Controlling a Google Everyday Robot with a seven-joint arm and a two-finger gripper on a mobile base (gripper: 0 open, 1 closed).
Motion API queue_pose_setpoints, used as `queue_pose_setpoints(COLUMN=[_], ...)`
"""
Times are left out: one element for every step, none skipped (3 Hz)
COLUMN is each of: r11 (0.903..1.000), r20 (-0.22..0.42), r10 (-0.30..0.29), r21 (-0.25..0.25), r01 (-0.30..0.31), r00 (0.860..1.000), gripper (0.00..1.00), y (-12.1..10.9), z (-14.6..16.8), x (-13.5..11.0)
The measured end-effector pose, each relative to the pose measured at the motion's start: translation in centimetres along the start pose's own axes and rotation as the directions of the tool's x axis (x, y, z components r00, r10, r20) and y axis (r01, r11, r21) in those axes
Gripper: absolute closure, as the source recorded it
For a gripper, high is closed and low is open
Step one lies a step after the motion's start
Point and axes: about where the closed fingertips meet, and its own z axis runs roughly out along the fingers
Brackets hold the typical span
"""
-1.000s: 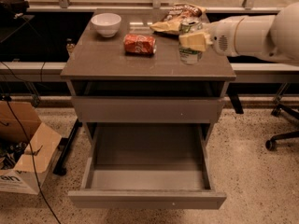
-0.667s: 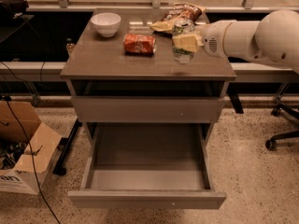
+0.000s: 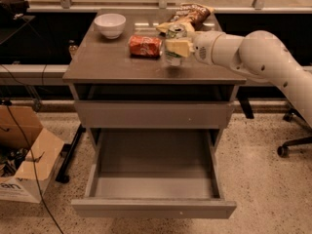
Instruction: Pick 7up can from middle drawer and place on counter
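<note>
- One 7up can is the whole job here, and it is up at the counter, not in the drawer, which hangs open below with nothing showing inside.
- The gripper is above the right-hand middle of the counter. Its pale fingers are opening around the can's body, and the can is upright.
- Compared with a second ago, the arm has carried the can leftward across the counter, away from the snack bag and closer to the red can, which now lies just beside it.
- The can's base looks to be at the surface or a hair above it; I cannot tell whether it touches.
- My reading is that the lift is finished and the placing is nearly done. What remains is to finish letting go and back away.
- The red can, the bowl and the drawer sit where they were.
- The main risk is nudging the red can on release.
</note>
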Motion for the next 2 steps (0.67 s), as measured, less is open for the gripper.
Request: queue_pose_setpoints(r11=[0.9987,0.9985], r20=[0.046,0.048], r10=[0.022,0.022], r21=[0.046,0.048], r01=[-0.024,-0.025], r00=[0.999,0.999], gripper=[0.00,0.00], y=[-2.29,-2.34], z=[0.33,0.37], x=[0.18,0.18])
